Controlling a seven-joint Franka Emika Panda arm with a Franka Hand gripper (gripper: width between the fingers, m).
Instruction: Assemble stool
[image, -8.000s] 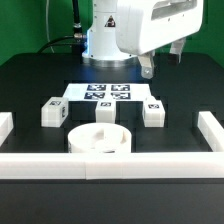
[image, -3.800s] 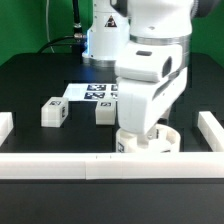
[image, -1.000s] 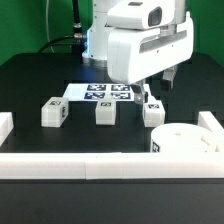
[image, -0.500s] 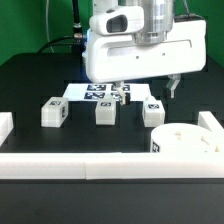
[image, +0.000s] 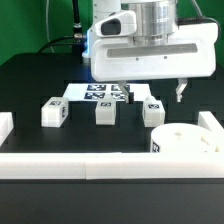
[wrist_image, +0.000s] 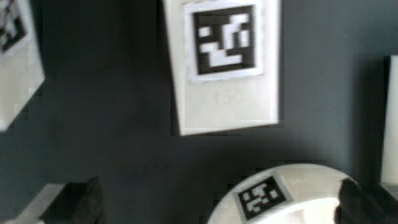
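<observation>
The round white seat (image: 183, 141) lies in the front corner on the exterior view's right, with a tag on its rim. Three white tagged legs stand in a row behind it: left (image: 53, 112), middle (image: 105, 112), right (image: 153, 112). My gripper (image: 154, 93) hangs open and empty above the right leg, touching nothing. In the wrist view the gripper (wrist_image: 217, 205) has its fingers (wrist_image: 71, 200) wide apart, with one leg (wrist_image: 228, 65) and the seat's tagged rim (wrist_image: 270, 194) below.
The marker board (image: 100, 92) lies behind the legs. Long white bars edge the table at the front (image: 90, 163), the left (image: 5, 126) and the right (image: 212, 126). The arm's white body fills the top of the exterior view.
The seat has gone from the front middle to the front right corner and been let go. The gripper has since risen, turned and moved back over the right leg.
</observation>
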